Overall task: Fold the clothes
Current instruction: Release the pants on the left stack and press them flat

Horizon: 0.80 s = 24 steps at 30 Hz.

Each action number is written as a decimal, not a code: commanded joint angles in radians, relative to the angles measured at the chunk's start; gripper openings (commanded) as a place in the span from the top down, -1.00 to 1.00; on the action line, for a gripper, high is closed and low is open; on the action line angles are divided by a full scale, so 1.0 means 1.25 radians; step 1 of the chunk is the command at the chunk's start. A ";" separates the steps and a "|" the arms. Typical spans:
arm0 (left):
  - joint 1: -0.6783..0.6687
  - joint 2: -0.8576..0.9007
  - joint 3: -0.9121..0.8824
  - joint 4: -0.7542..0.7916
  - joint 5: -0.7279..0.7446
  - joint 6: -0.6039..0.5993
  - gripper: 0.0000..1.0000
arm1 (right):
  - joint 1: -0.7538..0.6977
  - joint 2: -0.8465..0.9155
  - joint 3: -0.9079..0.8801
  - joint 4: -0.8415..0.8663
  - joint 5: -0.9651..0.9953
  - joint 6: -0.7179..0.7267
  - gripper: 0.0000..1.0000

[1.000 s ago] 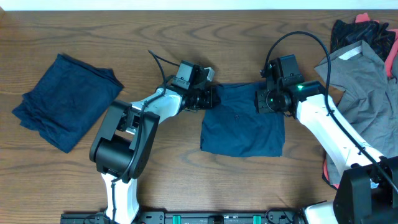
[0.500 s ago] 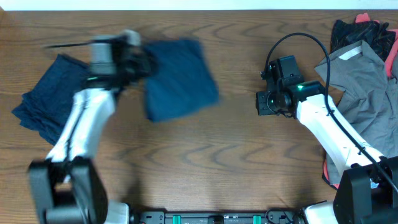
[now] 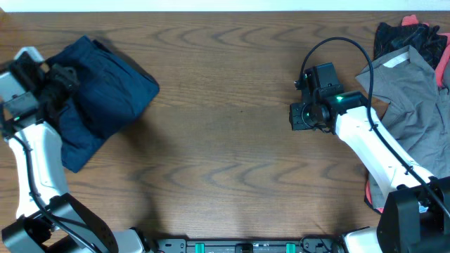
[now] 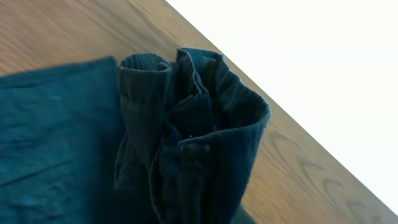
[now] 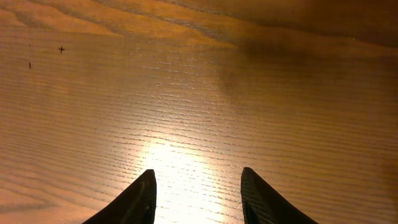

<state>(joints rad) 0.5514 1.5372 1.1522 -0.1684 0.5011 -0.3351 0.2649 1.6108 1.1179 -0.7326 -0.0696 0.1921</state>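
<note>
— Starting from the left gripper (image 3: 60, 77) — shut or not?

— Cannot see the fingers; buried in cloth. Judging by the ribbed hem (image 4: 242, 106) bunched upright before the wrist camera, though, clamped on the folded navy piece (image 3: 119, 88).

— And where, outward from there?

— By the left edge of the desk (image 3: 232, 176), toward the far corner, draped over the navy stack (image 3: 70, 144) and not yet let go.

— Moving on to the right gripper (image 5: 197, 173)?

— Partly open, gripping nothing, hanging above bare wood right of the middle, just short of the grey shirt (image 3: 415, 105).

— So, how far along?

— Probably about midway. Done, going by the lie of things: the navy pieces folded and gathered at the left. Left to do: releasing and squaring that top piece, then taking up the grey shirt sprawled unfolded along the right edge, the black item (image 3: 408, 35) crumpled in the far right corner, and the coral-red bits (image 3: 444, 74) showing at the right edge.
</note>
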 commanded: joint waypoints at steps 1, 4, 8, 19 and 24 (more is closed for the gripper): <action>0.031 -0.006 0.007 0.016 0.009 0.016 0.88 | 0.008 -0.002 0.009 0.002 0.011 -0.011 0.14; 0.053 -0.006 0.007 0.017 0.008 0.017 0.88 | 0.008 -0.002 0.009 0.002 0.020 -0.011 0.13; 0.084 -0.006 0.007 0.017 0.008 0.017 0.88 | 0.008 -0.002 0.009 0.001 0.030 -0.012 0.14; 0.128 -0.006 0.007 -0.071 -0.116 0.016 0.11 | 0.008 -0.002 0.009 -0.002 0.031 -0.011 0.12; 0.132 -0.007 0.007 -0.089 -0.117 0.002 -0.95 | 0.008 -0.002 0.009 -0.003 0.031 -0.011 0.12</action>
<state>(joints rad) 0.7124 1.5372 1.1522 -0.2802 0.3855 -0.3355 0.2649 1.6112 1.1179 -0.7364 -0.0441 0.1921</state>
